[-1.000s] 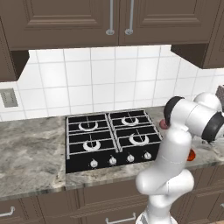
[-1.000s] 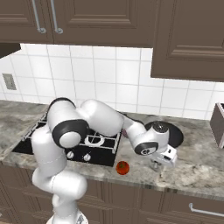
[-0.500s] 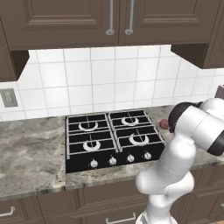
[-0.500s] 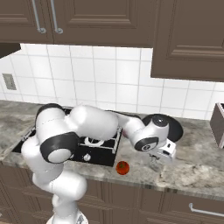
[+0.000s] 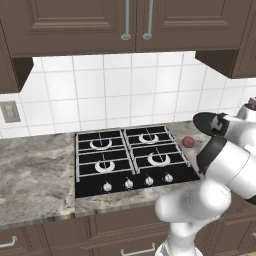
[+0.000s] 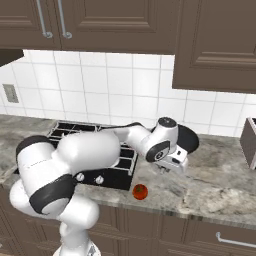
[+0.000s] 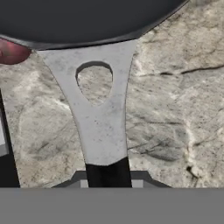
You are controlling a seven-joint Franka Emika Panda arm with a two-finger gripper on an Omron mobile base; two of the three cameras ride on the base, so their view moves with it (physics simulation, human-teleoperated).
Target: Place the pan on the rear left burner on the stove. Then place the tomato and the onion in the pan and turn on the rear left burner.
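Gripper [image 7: 107,173] closed on pan [image 7: 87,22] handle, apparently lifted off counter [image 7: 175,109]. Rear left burner [image 5: 100,144] bare; tomato [image 6: 140,191], onion [image 5: 188,142] unplaced; burner unlit.

no readable text, labels, brands or numbers anywhere
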